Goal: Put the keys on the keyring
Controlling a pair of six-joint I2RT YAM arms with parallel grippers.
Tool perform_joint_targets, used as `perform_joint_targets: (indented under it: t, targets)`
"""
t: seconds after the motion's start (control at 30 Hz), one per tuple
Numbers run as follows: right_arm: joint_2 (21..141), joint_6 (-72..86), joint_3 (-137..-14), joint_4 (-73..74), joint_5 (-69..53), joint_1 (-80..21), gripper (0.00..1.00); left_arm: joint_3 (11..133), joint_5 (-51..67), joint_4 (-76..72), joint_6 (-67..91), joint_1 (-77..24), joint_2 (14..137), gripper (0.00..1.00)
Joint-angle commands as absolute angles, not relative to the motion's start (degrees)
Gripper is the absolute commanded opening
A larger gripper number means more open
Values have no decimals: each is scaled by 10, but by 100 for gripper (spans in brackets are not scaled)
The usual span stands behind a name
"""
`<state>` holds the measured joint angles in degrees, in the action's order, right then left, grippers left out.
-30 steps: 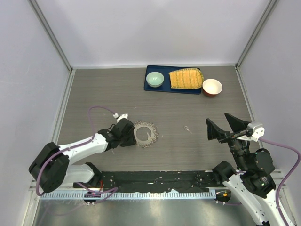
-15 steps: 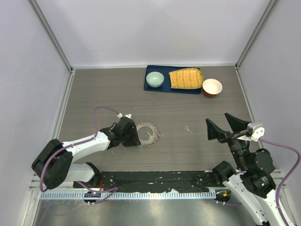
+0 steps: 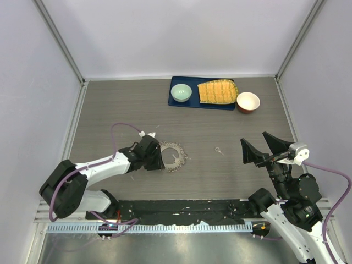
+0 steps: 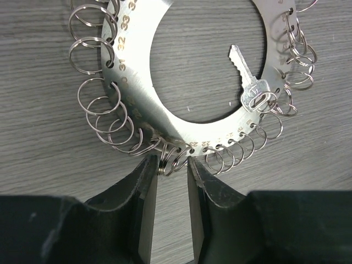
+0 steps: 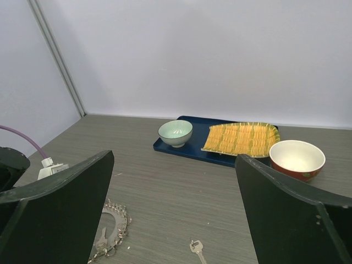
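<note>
Down at the near left of the table [image 3: 110, 104], the left gripper [image 4: 171, 168] is lying low against the left edge of the keyring [image 4: 135, 93]. Its fingers [image 4: 144, 190] are sitting part open around a couple of the small wire loops [image 4: 102, 118] that are fringing the ring's outer rim. One loop is standing on edge against the inner face of a finger. The keyring is lying flat on the wood, and a second key [image 4: 246, 77] is hanging from a loop on its near side, its blade pointing into the ring's open middle.

The key [image 3: 219, 150] is lying loose on the table to the right of the keyring, apart from it, with a strip of bare wood showing between them and more bare wood all round it. The right gripper [image 3: 254, 140] is hanging above the near right part of the table, right of the key and not touching it, with its fingers spread wide.

Along the far edge a blue tray [image 3: 175, 103] is carrying a green bowl [image 3: 181, 92] and a yellow mat [image 3: 218, 92], and a red bowl [image 3: 248, 102] is sitting on the wood just beside the tray's right end. Pale walls [image 3: 176, 33] are closing the table in on the left, right and far sides, well away from both keys
</note>
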<state>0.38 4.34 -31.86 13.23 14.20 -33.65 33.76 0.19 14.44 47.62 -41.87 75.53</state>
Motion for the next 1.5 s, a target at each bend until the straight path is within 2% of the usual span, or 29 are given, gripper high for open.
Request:
perform_joint_targets:
  t: [0.0, 0.37, 0.7, 1.23, 1.47]
  targets:
    - [2, 34, -320, 105, 137, -339, 99, 366, -14, 151, 457, -417, 756, 31]
    - [2, 35, -321, 105, 137, -339, 100, 363, -25, 161, 458, -417, 740, 28]
    - [3, 34, -320, 105, 138, -338, 100, 370, -23, 162, 458, -418, 751, 19]
    - [2, 34, -318, 104, 136, -340, 100, 376, -25, 170, 459, -417, 751, 18]
    - [2, 35, -318, 103, 136, -339, 100, 386, -25, 180, 458, -417, 741, 12]
